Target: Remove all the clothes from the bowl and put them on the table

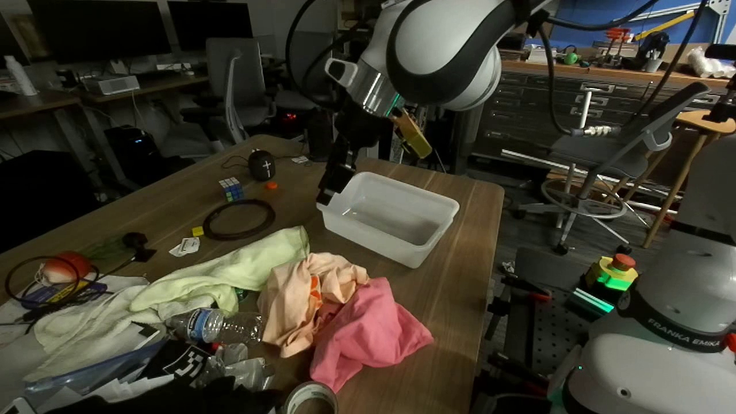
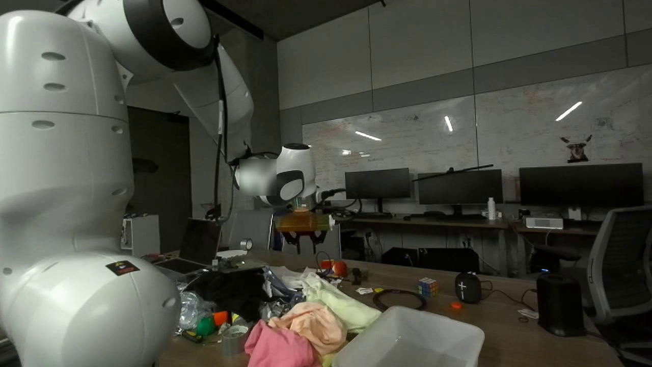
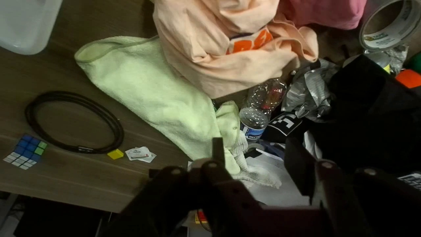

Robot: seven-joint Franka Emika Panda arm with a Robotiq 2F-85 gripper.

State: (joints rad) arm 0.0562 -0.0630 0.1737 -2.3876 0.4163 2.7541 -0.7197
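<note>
The arm (image 1: 443,54) reaches over the table (image 1: 454,299), and the claw (image 3: 254,146) points down with its two fingers (image 3: 218,151) spread apart. Below the claw lie a bumpy white cloth (image 3: 260,176) and a long, fuzzy green cloth (image 3: 154,89). Farther from it are a crumpled peach cloth (image 3: 210,65) and a pink cloth (image 1: 374,333), all out on the table. The shiny, round-cornered white tub (image 1: 374,238) sits off to one side of the claw. Bare wood shows between the tub and the green cloth.
</note>
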